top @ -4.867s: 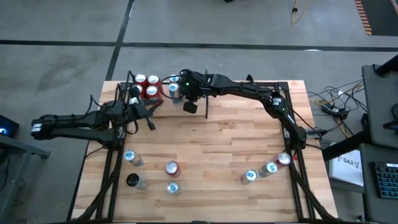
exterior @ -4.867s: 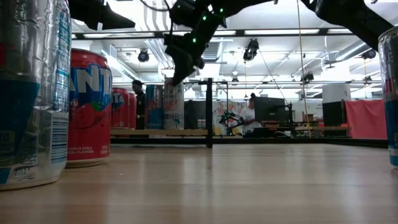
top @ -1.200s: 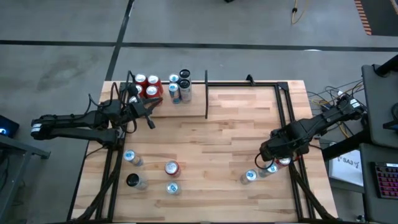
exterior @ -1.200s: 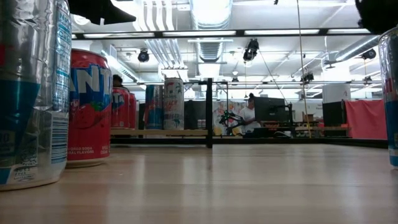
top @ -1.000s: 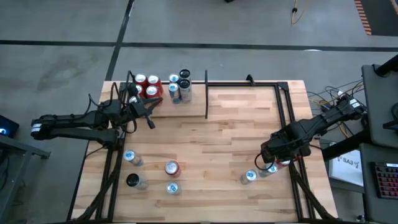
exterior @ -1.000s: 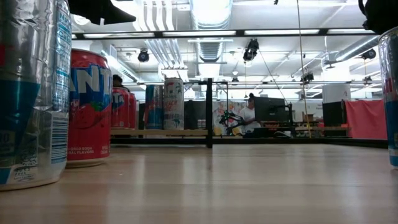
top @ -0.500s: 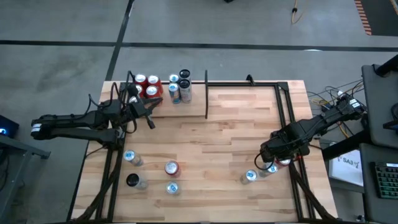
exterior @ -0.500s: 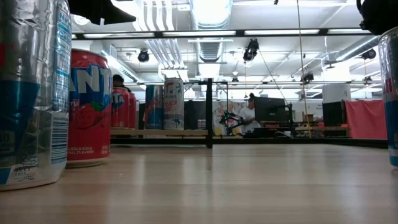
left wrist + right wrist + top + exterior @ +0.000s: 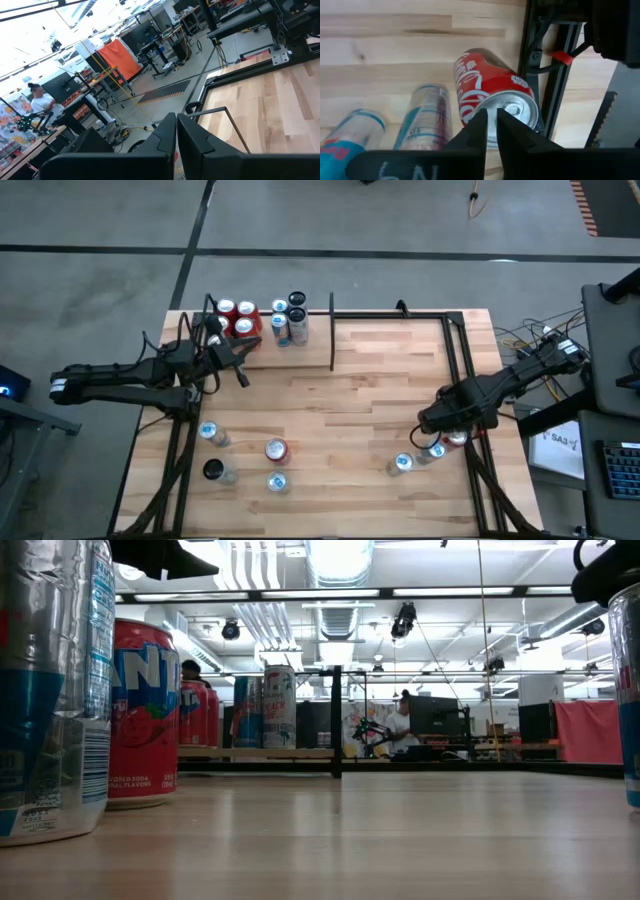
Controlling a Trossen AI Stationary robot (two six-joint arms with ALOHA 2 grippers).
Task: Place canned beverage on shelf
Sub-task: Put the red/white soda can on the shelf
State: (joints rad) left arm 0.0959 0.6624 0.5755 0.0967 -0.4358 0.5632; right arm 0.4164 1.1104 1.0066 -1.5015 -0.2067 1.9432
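From the high view, you have eight cans already standing in the shelf (image 9: 208, 305) at the far left corner: four red cans (image 9: 238, 317), two silver-blue ones and two dark-topped ones, so by my reading that narrow bay is close to full. Four cans near the front left (image 9: 243, 462) and three by the right edge still wait on the table (image 9: 370, 410). Your right gripper (image 9: 432, 423) hangs over that right group, directly above the red cola can (image 9: 456, 438), nothing in its grasp; the left gripper (image 9: 240, 376) idles just short of the shelf. In the low view, the shelved cans stand upright on the plank behind the black post (image 9: 336, 720), and two waiting cans loom at the near left. Through the left wrist view, your left fingers (image 9: 165, 137) are pressed together on nothing, aimed past the frame into the room. Through the right wrist view, the right fingers (image 9: 479, 127) sit almost touching each other, hovering over the top of the red cola can (image 9: 492, 95), which stands next to the frame rail with two silver-blue cans (image 9: 422, 122) alongside; I judge this pick is only beginning.
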